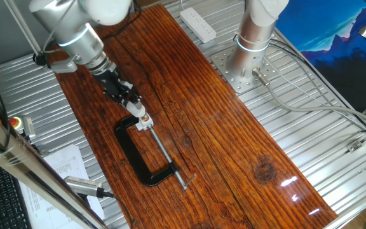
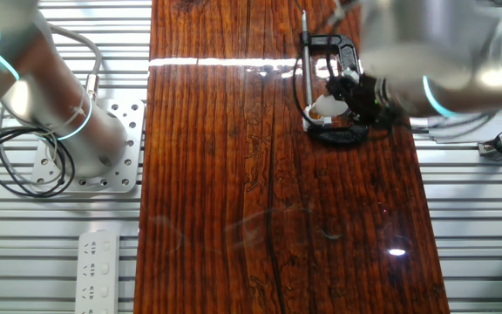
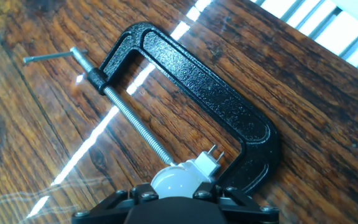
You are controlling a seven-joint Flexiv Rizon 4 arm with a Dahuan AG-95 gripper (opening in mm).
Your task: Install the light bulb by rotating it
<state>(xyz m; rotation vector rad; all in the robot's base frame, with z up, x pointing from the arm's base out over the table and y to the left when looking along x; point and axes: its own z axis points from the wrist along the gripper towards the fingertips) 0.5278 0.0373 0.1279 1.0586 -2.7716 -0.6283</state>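
The white frosted light bulb [image 3: 174, 179] sits low in the middle of the hand view, gripped between my black fingers [image 3: 129, 198]. My gripper [image 3: 174, 188] is shut on it. Just past the bulb is the small white socket block [image 3: 205, 164] with two metal prongs, held in a black C-clamp [image 3: 197, 81] lying flat on the wooden table. In one fixed view my gripper [image 1: 134, 103] reaches down at a slant to the socket [image 1: 145, 119] at the clamp's [image 1: 134, 154] upper end. In the other fixed view the bulb [image 2: 324, 105] shows white beside my gripper [image 2: 345, 94].
The clamp's long screw [image 1: 164, 152] and handle bar [image 1: 184, 180] point toward the near table edge. A white power strip [image 1: 197, 24] lies at the far end. A second arm's base [image 1: 254, 38] stands on a metal plate with cables. Papers [image 1: 65, 166] lie at the left.
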